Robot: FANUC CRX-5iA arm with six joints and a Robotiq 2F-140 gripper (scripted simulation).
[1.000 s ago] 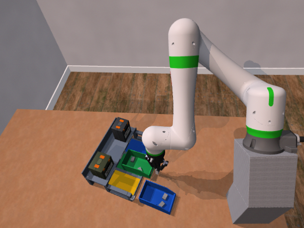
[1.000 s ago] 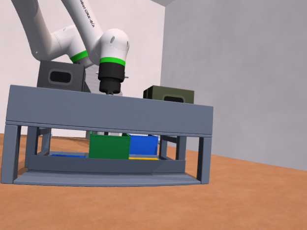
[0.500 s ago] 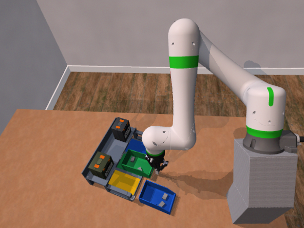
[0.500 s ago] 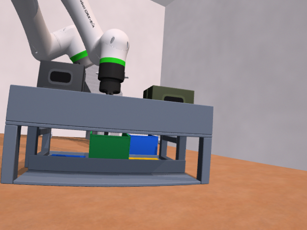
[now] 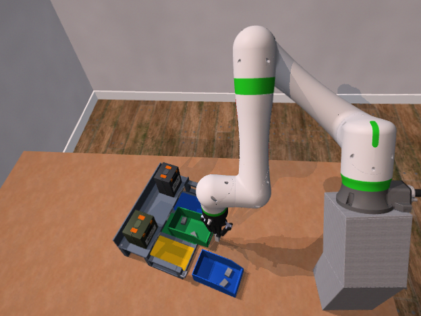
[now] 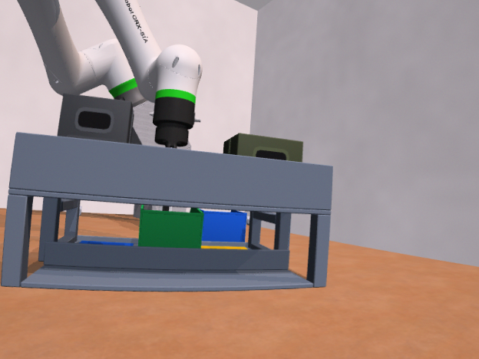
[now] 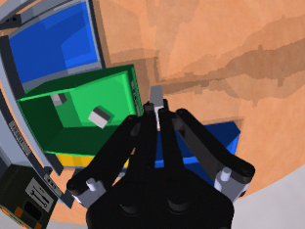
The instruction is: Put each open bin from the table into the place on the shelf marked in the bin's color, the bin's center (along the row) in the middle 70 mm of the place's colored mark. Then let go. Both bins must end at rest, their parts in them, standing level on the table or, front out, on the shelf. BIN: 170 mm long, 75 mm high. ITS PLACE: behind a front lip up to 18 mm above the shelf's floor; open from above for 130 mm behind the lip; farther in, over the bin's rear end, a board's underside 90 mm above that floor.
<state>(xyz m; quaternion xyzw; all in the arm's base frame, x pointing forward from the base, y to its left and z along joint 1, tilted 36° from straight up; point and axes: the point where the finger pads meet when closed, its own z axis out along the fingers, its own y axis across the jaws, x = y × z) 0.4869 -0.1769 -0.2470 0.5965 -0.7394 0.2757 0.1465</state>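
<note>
You see gray shelf (image 5: 135,198) on left of surface (image 5: 70,224), two dark boxes on top. Yellow mark (image 5: 172,252) at near end. Green bin (image 5: 187,226) sits in shelf's middle place, two gray parts inside. Pincer (image 5: 218,238) just beside bin's front wall, fingers pressed together, nothing held. Blue bin (image 5: 216,271) stands on surface, near shelf front.
</note>
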